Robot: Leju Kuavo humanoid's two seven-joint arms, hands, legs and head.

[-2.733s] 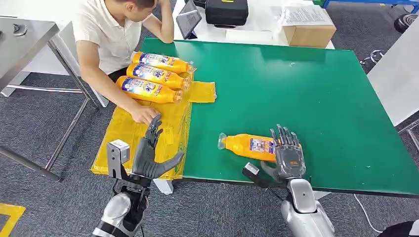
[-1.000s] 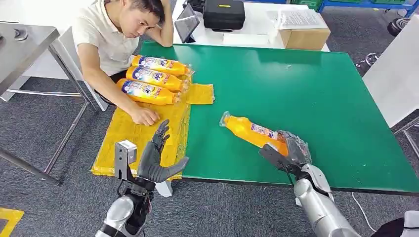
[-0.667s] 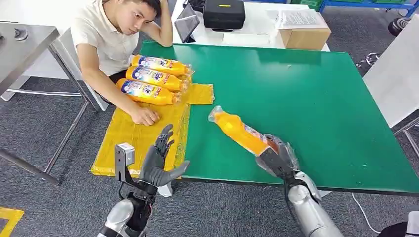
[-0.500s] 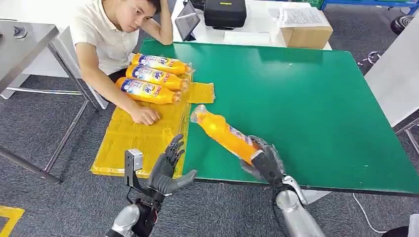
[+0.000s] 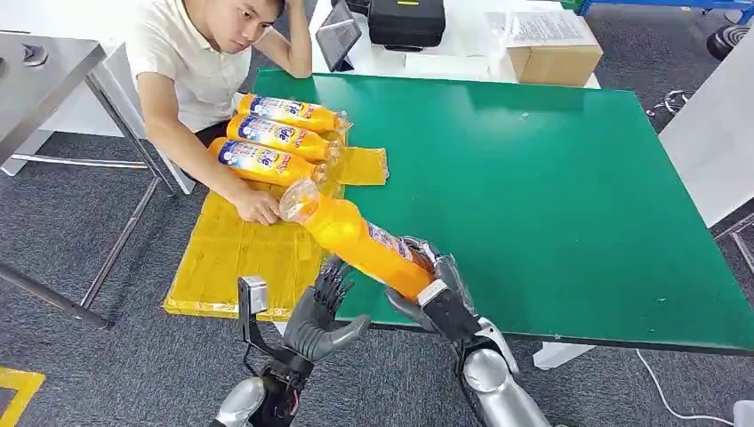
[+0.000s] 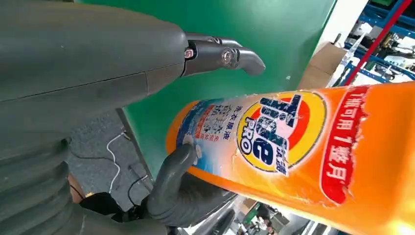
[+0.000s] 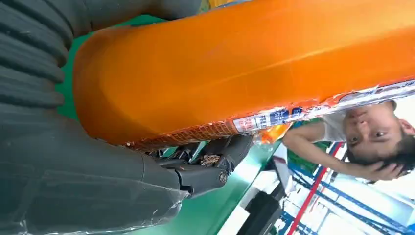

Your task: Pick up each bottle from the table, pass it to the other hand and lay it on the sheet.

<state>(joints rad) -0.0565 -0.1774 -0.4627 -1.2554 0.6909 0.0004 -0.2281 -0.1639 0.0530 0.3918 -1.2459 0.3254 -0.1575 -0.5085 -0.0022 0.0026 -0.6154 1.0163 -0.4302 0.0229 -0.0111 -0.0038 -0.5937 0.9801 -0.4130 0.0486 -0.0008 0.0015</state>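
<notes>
The right hand [image 5: 442, 298] grips the base end of an orange bottle [image 5: 360, 242] and holds it off the green worktop [image 5: 551, 187], slanted with its capped end raised toward the person [image 5: 191, 67]. In the head view the cap end sits over the yellow sheet [image 5: 244, 258], close to its right edge, just beside the person's hand [image 5: 258, 206], which rests on the sheet. The right wrist view shows the bottle [image 7: 244, 63] lying across the palm with dark fingers [image 7: 215, 161] wrapped under it.

The left hand [image 5: 324, 311] holds nothing. Its fingers are spread and raised, palm turned toward the bottle, just below its lower half, near the worktop's front edge. In the left wrist view the thumb [image 6: 222, 54] sticks out apart from the bottle [image 6: 293, 142], whose label faces the camera. Whether any left finger touches the bottle cannot be told.

Three more bottles [image 5: 267, 135] lie side by side on the far end of the sheet, caps pointing toward the worktop's middle, next to the person's forearm. The sheet hangs over the worktop's left edge. Behind the worktop stand a cardboard box [image 5: 558, 55], a black case [image 5: 407, 20] and a tablet [image 5: 340, 34].
</notes>
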